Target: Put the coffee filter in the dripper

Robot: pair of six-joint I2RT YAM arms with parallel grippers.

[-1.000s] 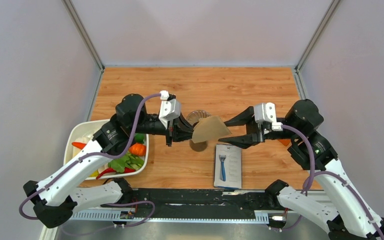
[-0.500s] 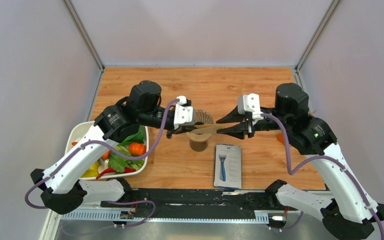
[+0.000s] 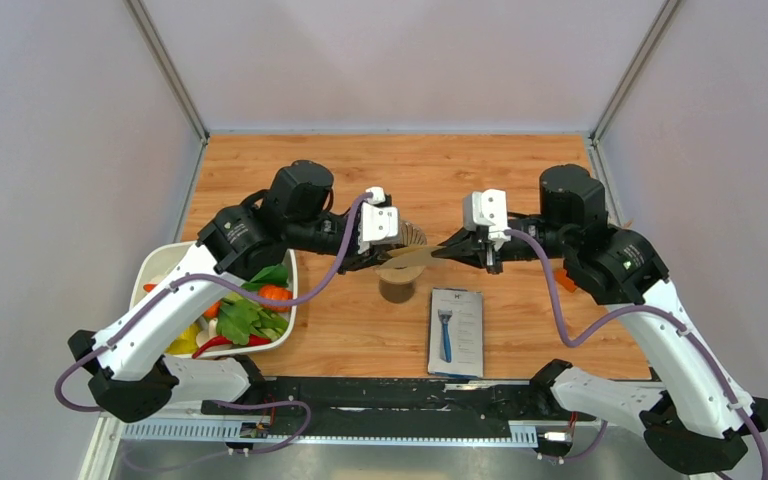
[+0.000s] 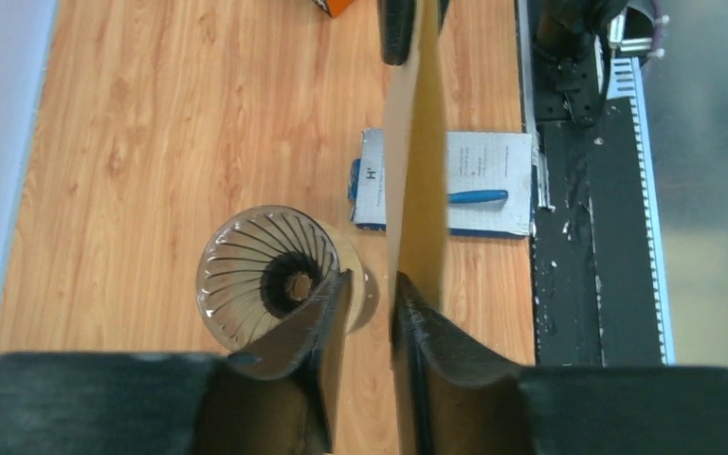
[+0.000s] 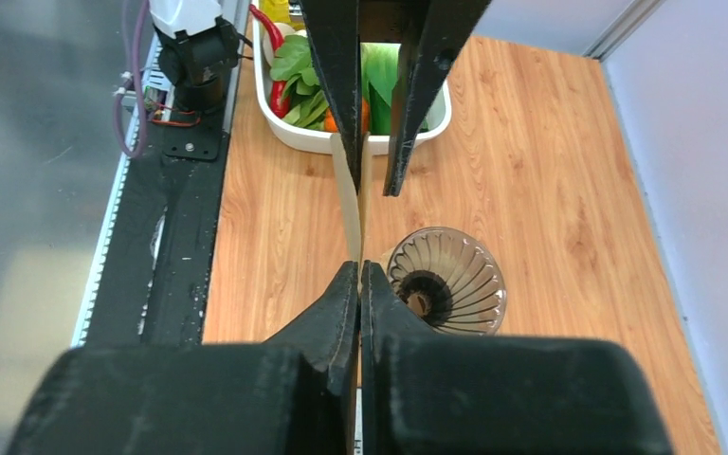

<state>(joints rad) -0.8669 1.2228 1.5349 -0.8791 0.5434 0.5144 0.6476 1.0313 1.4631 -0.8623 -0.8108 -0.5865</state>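
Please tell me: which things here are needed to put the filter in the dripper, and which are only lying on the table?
For the job:
- filter, pinched by the right gripper
- left gripper, jaws apart with the filter between them
- dripper, empty

Lying about:
- razor pack
- tray of vegetables

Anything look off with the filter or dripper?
The filter is only partly open and edge-on, not opened into a cone, pinched by the right tool. The dripper stands upright and empty. Nothing spilled or damaged.
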